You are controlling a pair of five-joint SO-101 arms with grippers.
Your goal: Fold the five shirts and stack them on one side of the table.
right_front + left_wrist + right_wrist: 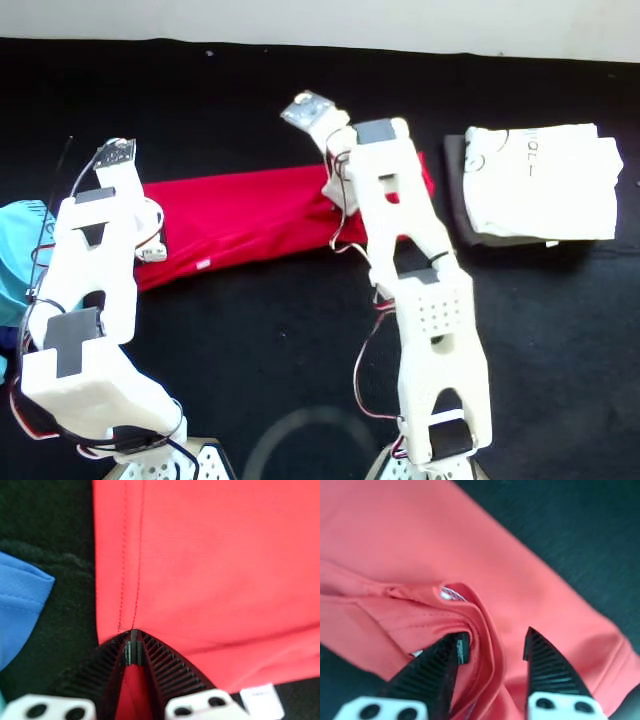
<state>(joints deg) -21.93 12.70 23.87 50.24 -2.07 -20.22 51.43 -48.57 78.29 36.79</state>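
Red fabric shirt (240, 215), folded long, lies mid-table between the arms. Left gripper (132, 635) clamped on its left end; right gripper (495, 636) spread over bunched folds (label showing). Bare black tabletop (260, 340) in front; white folded shirt (540, 180) at right.

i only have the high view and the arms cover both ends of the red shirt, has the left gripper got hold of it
Observer: Yes. The left wrist view shows the left gripper shut on the red shirt, pinching its edge.
Operator: and the right one
Observer: The right gripper is open. Its jaws stand apart around a bunched fold of the shirt, which is not yet pinched.
Operator: is that the collar end
Observer: Probably. A small neck label shows inside the fold, just ahead of the jaws.
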